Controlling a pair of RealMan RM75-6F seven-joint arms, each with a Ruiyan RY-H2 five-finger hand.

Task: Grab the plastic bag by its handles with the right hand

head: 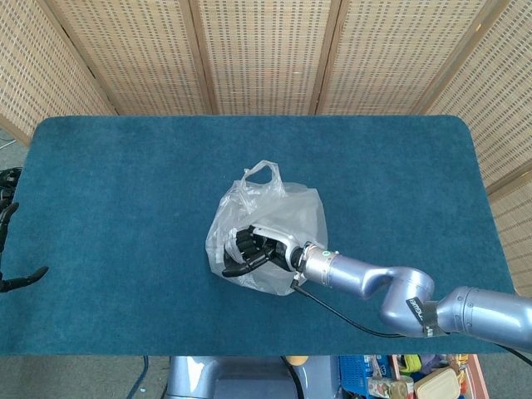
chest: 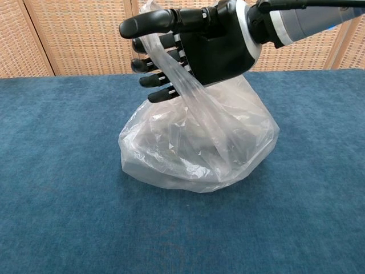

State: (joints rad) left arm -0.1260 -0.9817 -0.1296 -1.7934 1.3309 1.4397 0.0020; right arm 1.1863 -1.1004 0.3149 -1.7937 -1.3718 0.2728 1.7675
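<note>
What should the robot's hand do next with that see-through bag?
Probably close its fingers. The black right hand has one stretched handle of the clear plastic bag draped under its thumb, fingers only half curled. The other handle stands free, and the bag rests on the blue table.

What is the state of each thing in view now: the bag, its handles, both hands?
plastic bag: resting on the table, body slumped, not lifted.
near handle: pulled taut, draped across the palm of the right hand, under the thumb.
far handle: free, standing up at the back of the bag.
right hand: above the bag, fingers curling, not yet closed on the handle.
left hand: at the table's edge, holding nothing, fingers apart.
</note>
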